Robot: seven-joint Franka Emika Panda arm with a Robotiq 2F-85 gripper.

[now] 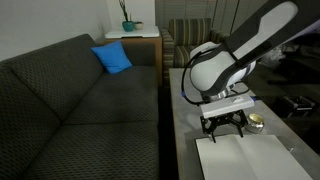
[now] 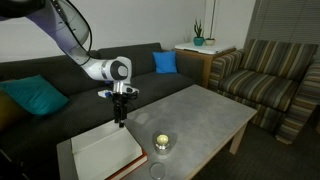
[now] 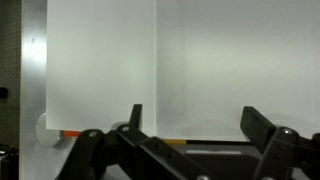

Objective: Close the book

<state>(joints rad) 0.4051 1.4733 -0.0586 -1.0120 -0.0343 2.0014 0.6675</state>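
The book [image 2: 105, 152] is laid open on the desk [image 2: 205, 105], white pages up, near a small round tin [image 2: 161, 142]. The hand [image 3: 192, 120] is held over the pages, its fingers [image 3: 250, 120] spread apart.

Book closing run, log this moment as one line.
book: open, white pages up | end effector: open, empty, over book | tin: beside book | step: not yet closed
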